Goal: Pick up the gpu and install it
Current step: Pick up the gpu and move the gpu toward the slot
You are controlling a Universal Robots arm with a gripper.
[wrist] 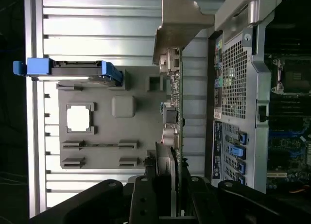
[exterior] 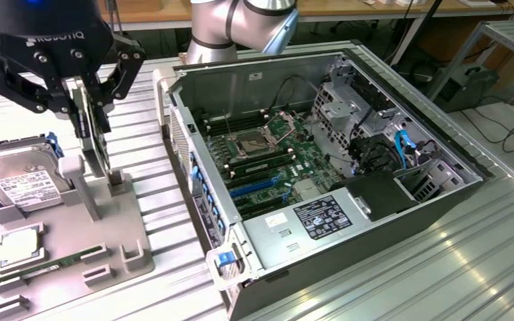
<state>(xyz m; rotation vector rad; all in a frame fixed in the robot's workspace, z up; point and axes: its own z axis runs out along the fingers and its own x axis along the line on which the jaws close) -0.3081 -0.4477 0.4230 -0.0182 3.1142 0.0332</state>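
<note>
Gripping gpu (exterior: 97, 144) by its upper edge in narrowed claw (exterior: 86, 105), upright over grey holder (exterior: 118, 234); best to lift straight, keeping card vertical, probably avoiding snags on posts

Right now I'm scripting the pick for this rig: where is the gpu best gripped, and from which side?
Take the gpu by its free upper edge, coming straight down from above and closing the pincer across its two flat faces. It stands on edge in the gray holder, with its lower edge between the posts, so the thin top is the exposed part.
</note>
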